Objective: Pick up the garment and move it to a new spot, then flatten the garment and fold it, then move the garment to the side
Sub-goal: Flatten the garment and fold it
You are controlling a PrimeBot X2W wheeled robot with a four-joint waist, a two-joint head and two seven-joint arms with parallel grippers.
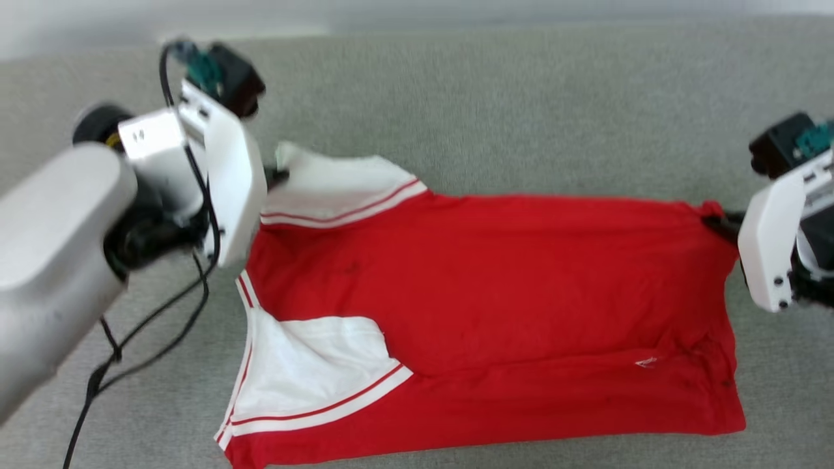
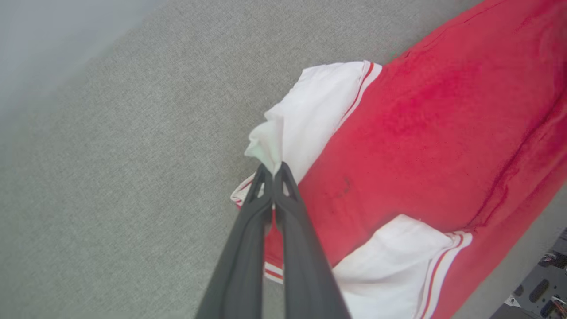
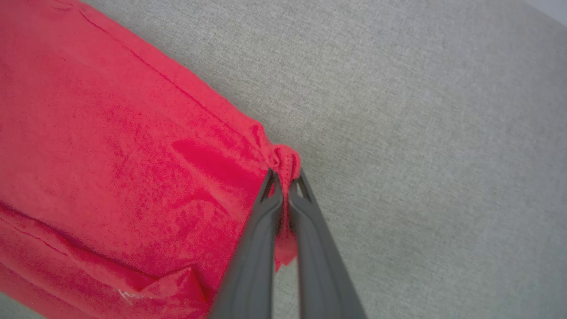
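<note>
While the garment (image 1: 495,286) lies spread on the grey surface (image 1: 521,98), our left gripper (image 2: 272,172) pinches its far-left white sleeve (image 2: 310,110) and our right gripper (image 3: 285,177) its far-right hem corner (image 3: 283,158) (both clenched); we should fold the far edge over toward the near side and let go.

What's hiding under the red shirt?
The garment lies spread on a grey cloth surface, which shows all around its edges. Anything right beneath the red cloth is covered, so I cannot tell if something is there.
</note>
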